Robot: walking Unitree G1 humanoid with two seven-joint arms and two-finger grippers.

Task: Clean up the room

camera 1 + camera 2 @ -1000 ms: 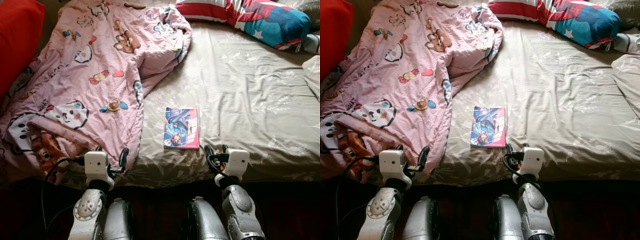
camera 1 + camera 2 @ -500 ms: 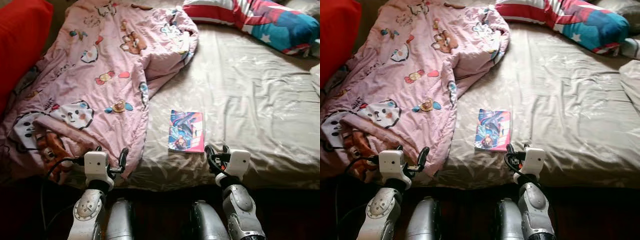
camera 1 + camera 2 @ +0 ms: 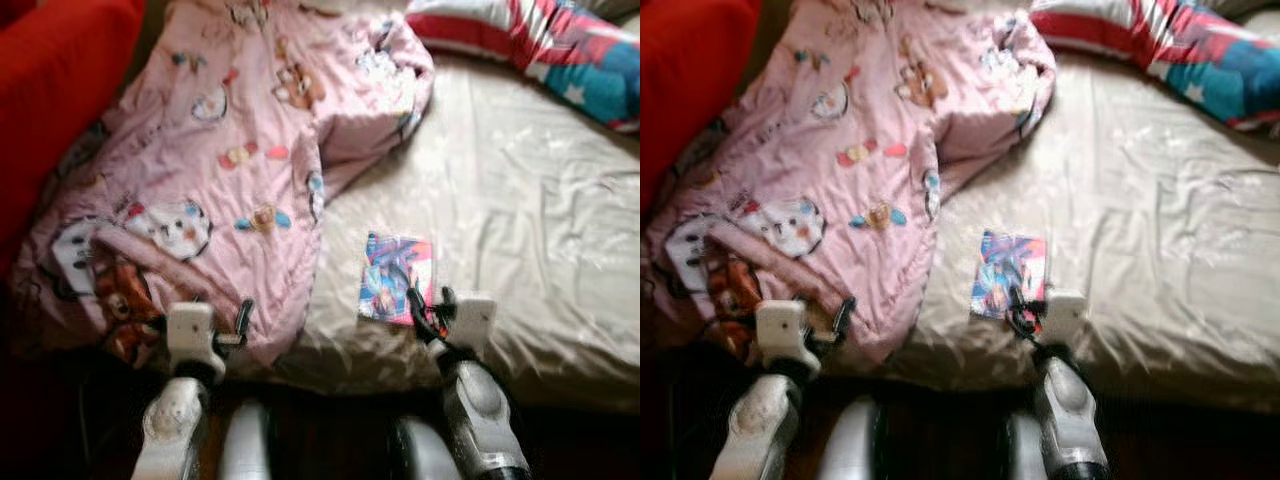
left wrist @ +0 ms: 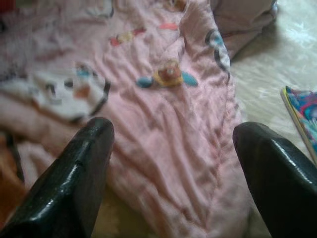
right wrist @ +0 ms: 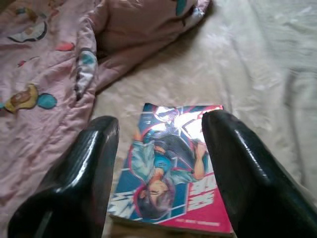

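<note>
A colourful comic book [image 3: 396, 276] lies flat on the beige bed sheet [image 3: 520, 230] near the bed's front edge. My right gripper [image 3: 428, 305] hovers open at the book's near edge, and in the right wrist view the book [image 5: 173, 163] lies between and beyond its two black fingers [image 5: 86, 168]. A rumpled pink cartoon-print blanket [image 3: 220, 170] covers the left half of the bed. My left gripper [image 3: 225, 318] is open over the blanket's near edge, with pink blanket [image 4: 168, 139] between its fingers [image 4: 74, 178] in the left wrist view.
A red, white and blue pillow [image 3: 540, 45] lies at the head of the bed, far right. A red cushion [image 3: 50, 90] sits at the far left. The floor below the bed's front edge is dark.
The whole picture has shifted right and closer and is blurred, so the camera has moved. My right gripper now reaches the book's near edge instead of standing just right of it.
</note>
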